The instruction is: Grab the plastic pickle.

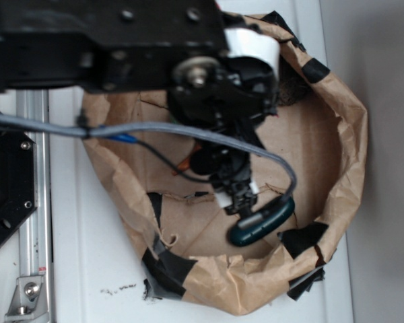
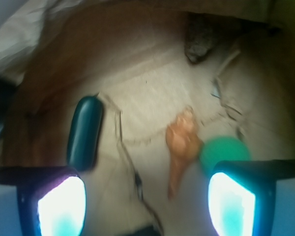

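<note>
Gripper (image 2: 146,199) released, hanging over the paper bag (image 1: 353,155), nothing between its pads.

Largest is the bag, its taped walls rolled down, likely to corral the toys; on its floor the plastic pickle (image 2: 84,132) lies just ahead of the left finger (image 2: 61,204), off-centre, with the orange shell (image 2: 181,147) and green ball (image 2: 221,152) toward the right finger.

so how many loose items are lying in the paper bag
4: plastic pickle at left, orange shell centre, green ball right, dark lump at the back. Others may be hidden.
</note>
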`<state>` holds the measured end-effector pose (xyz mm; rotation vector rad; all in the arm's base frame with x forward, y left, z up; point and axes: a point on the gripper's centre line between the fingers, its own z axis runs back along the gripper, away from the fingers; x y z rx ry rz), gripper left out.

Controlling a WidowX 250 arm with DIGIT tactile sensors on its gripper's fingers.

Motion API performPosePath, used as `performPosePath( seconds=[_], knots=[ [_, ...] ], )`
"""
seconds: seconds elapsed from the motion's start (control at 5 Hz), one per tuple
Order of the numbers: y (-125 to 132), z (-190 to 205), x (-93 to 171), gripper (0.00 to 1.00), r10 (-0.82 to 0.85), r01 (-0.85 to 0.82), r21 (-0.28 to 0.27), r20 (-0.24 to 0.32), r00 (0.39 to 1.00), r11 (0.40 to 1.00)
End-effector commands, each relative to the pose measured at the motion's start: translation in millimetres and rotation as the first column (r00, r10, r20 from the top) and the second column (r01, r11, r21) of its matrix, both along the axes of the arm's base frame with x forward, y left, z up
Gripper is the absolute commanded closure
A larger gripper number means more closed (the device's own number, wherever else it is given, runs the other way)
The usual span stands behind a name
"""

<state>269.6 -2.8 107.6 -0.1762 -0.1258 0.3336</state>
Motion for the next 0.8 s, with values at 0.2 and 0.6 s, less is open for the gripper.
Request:
performPosePath(
  seconds=[0.2,0.6],
  knots=[
    [-62.9,-39.7,42.0,0.00,-0.110,0.110,0.008,0.057,0.992,0.994],
    [-82.2,-77.7,33.2,0.00,-0.148,0.147,0.070,0.001,0.989,0.987]
  ],
)
